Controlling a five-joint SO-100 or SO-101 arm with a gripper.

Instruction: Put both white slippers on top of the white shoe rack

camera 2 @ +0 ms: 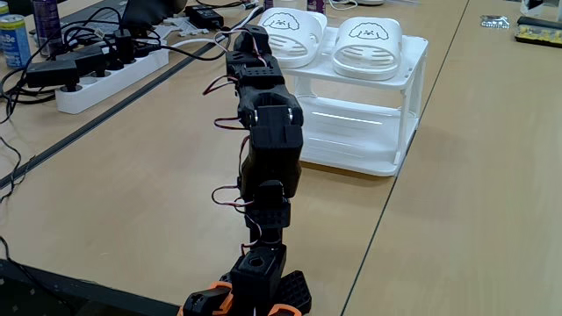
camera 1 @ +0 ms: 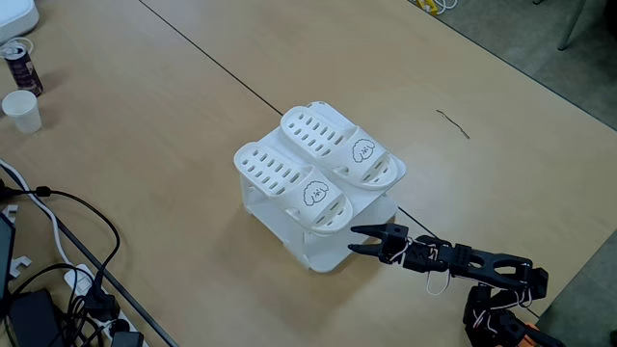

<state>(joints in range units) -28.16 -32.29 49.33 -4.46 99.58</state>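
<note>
There, slipper faces (camera 2: pixel 366 32) frontal; open pincer (camera 1: pixel 363 240) beside rack (camera 1: pixel 318 241)

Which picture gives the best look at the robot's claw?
The fixed view from above: the claw sits unobstructed beside the white shoe rack, both fingers visible and apart. In the fixed view from behind the arm, the arm's own body hides most of it.

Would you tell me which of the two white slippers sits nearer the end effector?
The slipper on the left in the downward-looking fixed view; its toe end overhangs the rack edge closest to the open end effector, unlike its neighbour behind.
</note>
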